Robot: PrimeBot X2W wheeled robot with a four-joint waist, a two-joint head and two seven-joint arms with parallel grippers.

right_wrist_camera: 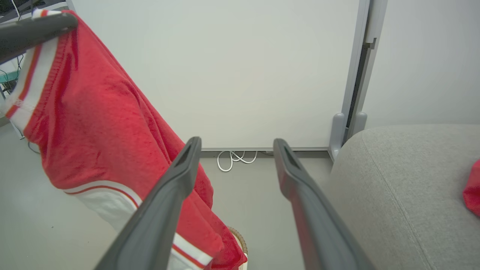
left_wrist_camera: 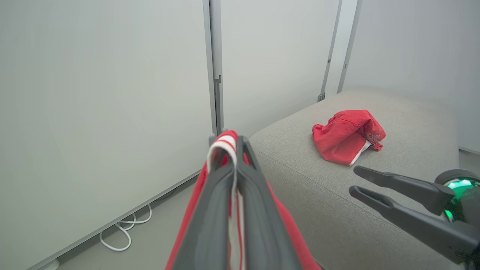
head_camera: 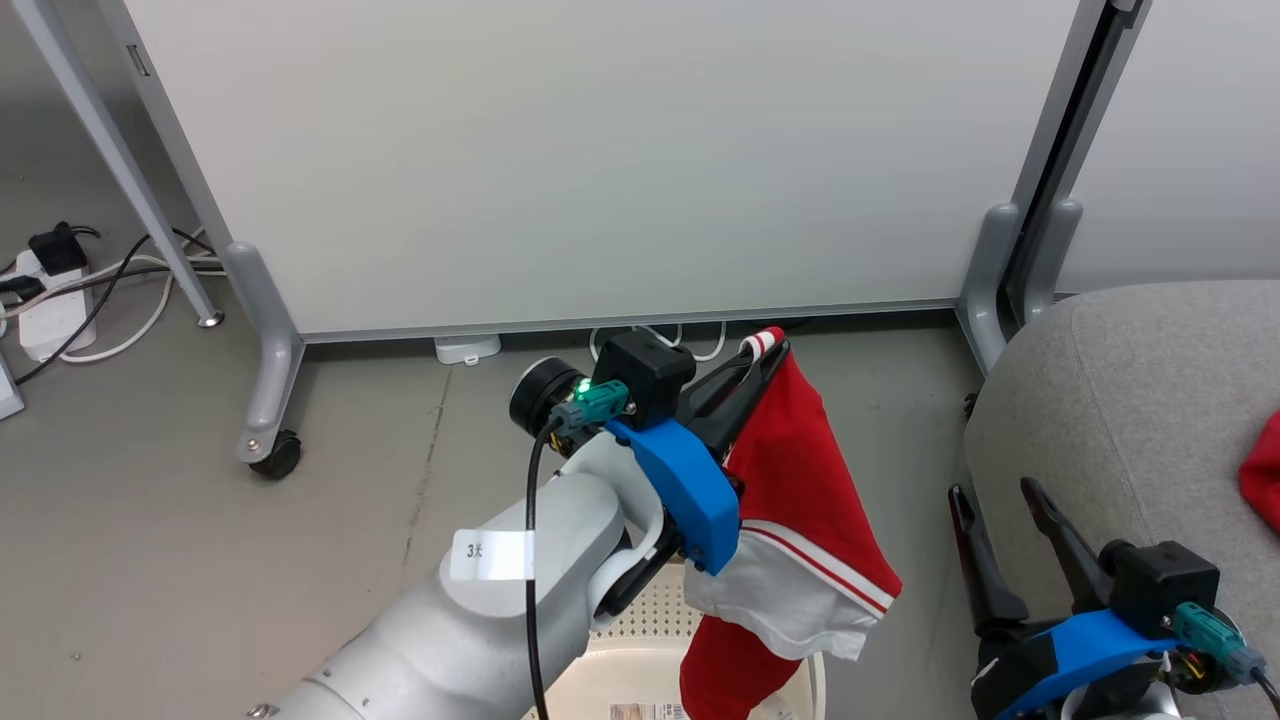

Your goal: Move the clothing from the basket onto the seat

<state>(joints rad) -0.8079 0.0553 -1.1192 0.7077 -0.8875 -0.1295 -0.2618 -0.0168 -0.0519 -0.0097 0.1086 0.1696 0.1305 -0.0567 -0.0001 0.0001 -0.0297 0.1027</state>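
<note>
My left gripper (head_camera: pixel 766 348) is shut on the striped red garment (head_camera: pixel 800 500), pinching its white-striped edge (left_wrist_camera: pixel 225 144) between the fingertips. The garment hangs down with its white panel and its lower end reaching into the cream basket (head_camera: pixel 660 610) at the bottom of the head view. The other red garment (left_wrist_camera: pixel 347 137) lies crumpled on the grey seat (head_camera: pixel 1120 400), its edge showing at the right (head_camera: pixel 1262 470). My right gripper (head_camera: pixel 995 490) stands open beside the seat's front corner, nothing between its fingers (right_wrist_camera: pixel 180 176). The basket's woven rim (right_wrist_camera: pixel 240 240) peeks out below the hanging cloth.
A white partition panel (head_camera: pixel 600 150) on grey wheeled legs (head_camera: pixel 265 400) stands close behind. Power strips and cables (head_camera: pixel 60 290) lie on the floor at the left, with a white cable (right_wrist_camera: pixel 234 157) under the panel. Grey floor separates basket and seat.
</note>
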